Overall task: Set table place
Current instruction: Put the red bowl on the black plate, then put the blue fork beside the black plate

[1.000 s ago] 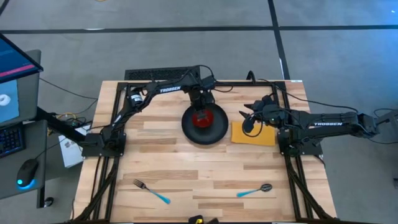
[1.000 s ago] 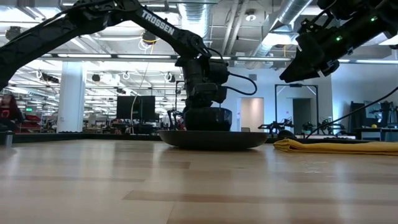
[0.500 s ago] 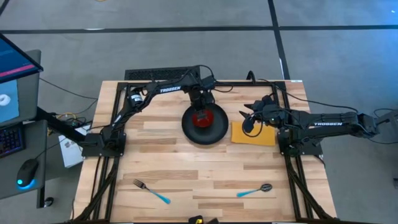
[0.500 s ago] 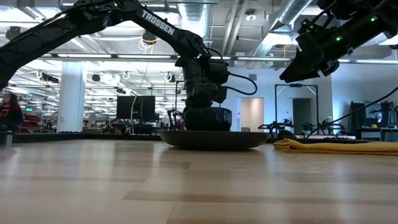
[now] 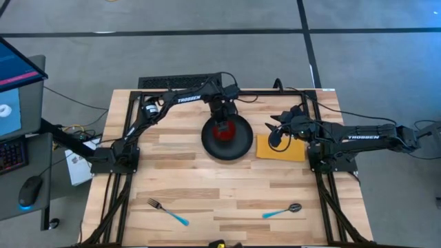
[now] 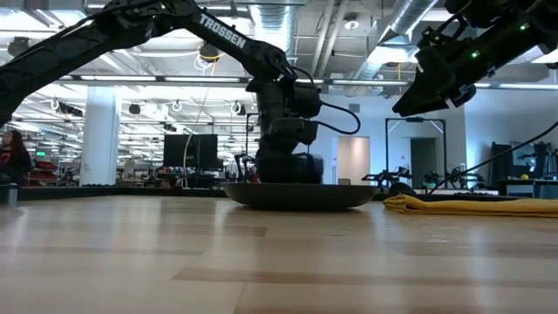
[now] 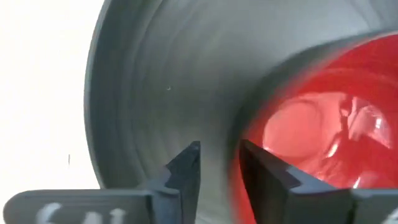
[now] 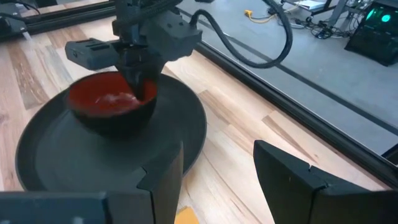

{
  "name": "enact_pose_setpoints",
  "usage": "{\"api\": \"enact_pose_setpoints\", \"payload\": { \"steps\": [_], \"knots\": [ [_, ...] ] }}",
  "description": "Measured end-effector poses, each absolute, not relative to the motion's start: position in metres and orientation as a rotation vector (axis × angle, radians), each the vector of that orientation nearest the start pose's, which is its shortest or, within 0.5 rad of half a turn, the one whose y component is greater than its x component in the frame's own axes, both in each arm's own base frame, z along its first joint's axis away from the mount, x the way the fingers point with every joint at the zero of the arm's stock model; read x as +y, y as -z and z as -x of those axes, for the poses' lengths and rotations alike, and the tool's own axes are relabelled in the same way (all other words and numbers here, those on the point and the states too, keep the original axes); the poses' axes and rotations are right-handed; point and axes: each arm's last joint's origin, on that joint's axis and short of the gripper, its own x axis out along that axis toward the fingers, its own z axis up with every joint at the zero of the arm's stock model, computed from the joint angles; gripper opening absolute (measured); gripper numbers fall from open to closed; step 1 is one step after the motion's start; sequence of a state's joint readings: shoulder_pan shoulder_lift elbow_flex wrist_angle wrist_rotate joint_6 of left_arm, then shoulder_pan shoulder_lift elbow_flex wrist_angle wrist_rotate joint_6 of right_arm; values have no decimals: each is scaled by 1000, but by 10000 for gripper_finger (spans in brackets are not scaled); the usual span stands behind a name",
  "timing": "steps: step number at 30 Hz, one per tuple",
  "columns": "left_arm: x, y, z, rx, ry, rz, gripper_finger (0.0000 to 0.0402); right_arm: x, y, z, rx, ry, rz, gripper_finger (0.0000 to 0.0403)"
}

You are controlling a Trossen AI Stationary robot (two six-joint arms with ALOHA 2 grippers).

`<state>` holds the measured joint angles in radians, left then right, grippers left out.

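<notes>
The red bowl sits on the black plate at the table's far middle. The left gripper is letting go of the bowl's rim, its narrow fingers, one inside, one outside. The right gripper hangs part open above the yellow napkin beside the plate.

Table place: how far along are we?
Done: the black plate sits mid-table with the yellow napkin beside it. In hand: the left gripper is at the rim of the red bowl, which rests on the plate. The right gripper hovers open above the napkin. Left: the fork and spoon lie near the front edge of the table, untouched.
</notes>
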<state>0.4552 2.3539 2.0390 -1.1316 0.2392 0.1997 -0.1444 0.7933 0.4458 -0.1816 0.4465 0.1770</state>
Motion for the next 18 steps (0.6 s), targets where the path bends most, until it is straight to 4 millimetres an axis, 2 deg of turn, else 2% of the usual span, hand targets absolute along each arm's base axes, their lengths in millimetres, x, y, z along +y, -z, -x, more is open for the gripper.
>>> {"api": "enact_pose_setpoints", "payload": {
  "steps": [6,18],
  "knots": [
    [196,-177,-427,1367,-29,324,129,-36,-217,-163,479,622,-87,221],
    [198,-196,-434,1286,-58,336,129,-36,-217,-163,479,622,-87,221]
  ]
}}
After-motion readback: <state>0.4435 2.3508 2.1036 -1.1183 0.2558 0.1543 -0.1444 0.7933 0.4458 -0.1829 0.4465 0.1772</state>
